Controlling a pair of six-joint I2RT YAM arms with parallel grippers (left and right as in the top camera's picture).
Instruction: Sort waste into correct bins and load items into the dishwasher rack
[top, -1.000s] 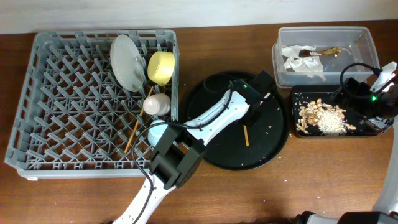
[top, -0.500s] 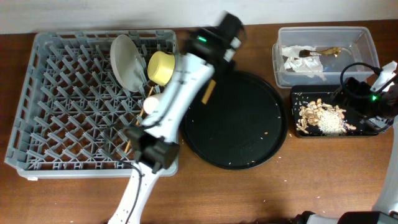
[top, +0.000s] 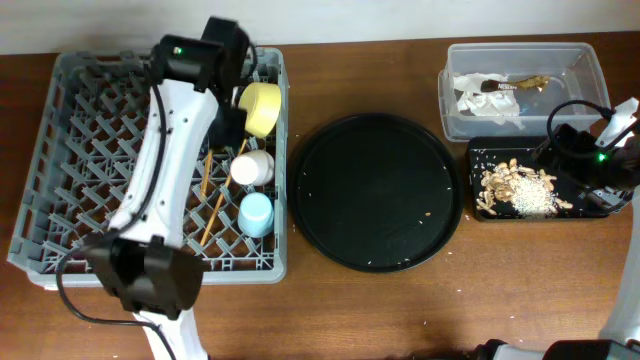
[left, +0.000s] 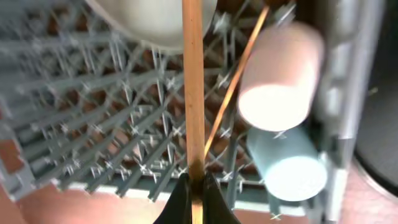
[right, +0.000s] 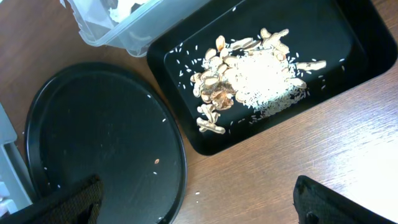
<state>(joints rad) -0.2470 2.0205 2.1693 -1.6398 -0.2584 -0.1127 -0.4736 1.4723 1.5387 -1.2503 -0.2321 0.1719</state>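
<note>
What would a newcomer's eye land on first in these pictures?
The big grey rack on the left, with the white left arm stretched across it. The left hand pinches a chopstick above the rack's pegs, beside the pink cup. At right, scraps heaped in the small black tray.

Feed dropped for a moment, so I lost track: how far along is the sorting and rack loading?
Nearly finished. Done: tissue in the clear tub, food scraps in the small black tray; yellow bowl, pink cup, blue cup, plate and one chopstick sit in the rack. In hand: the left pincer grips the second chopstick above the rack. Left: set that one down.
</note>
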